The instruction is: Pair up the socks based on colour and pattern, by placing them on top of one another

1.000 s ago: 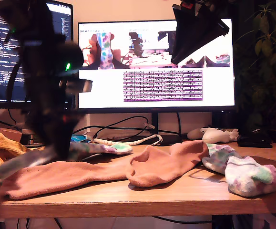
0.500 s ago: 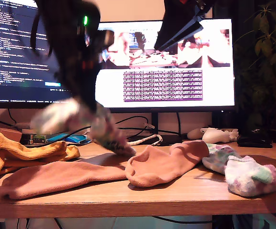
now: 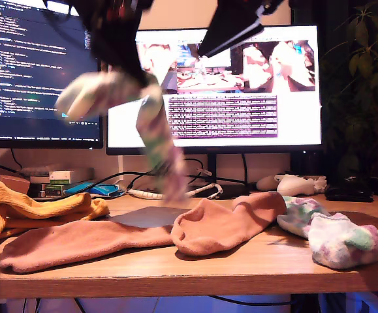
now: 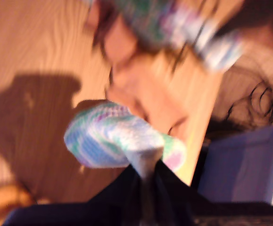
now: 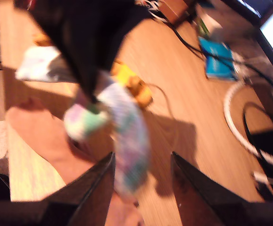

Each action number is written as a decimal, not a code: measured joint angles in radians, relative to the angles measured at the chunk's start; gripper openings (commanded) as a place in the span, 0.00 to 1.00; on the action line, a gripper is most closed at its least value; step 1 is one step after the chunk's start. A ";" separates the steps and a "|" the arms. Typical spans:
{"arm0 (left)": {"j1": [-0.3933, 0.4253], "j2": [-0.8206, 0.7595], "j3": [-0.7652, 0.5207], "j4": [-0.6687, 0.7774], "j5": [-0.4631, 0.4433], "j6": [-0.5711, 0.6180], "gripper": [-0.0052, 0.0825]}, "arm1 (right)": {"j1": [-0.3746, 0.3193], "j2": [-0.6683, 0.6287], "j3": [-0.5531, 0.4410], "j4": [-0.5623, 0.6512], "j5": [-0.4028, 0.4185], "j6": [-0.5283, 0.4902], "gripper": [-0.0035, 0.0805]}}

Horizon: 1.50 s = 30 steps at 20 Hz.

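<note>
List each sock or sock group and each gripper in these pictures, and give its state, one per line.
lifted blotched sock: hanging in the air, held.
second blotched sock: lying on the desk.
pink socks: lying flat on the desk.
yellow socks: heaped.
my first gripper: shut on the lifted sock.
my second gripper: open, empty.

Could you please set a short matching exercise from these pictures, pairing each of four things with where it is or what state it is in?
Things:
1. blotchy sock
2. yellow sock
3. pink socks
4. my second gripper

States:
A. lying flat across the middle of the table
B. open, holding nothing
C. hanging in the air from my first gripper
D. bunched at the exterior view's left end of the table

Pairs: 1-C, 2-D, 3-A, 4-B
</note>
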<state>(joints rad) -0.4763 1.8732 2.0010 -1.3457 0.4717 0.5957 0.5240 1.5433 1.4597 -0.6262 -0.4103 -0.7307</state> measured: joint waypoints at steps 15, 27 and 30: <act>-0.002 0.000 0.134 -0.017 0.151 -0.048 0.04 | 0.034 0.113 0.000 0.055 0.129 0.017 0.46; -0.010 0.000 0.134 -0.016 0.141 -0.104 0.04 | -0.078 0.112 0.000 0.066 0.292 0.016 0.03; -0.047 0.000 0.134 -0.008 0.082 -0.137 0.04 | -0.140 0.112 0.000 0.065 0.297 0.016 0.03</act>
<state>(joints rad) -0.5228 1.8732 2.1353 -1.3540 0.5541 0.4583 0.3840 1.6550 1.4597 -0.5610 -0.1131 -0.7147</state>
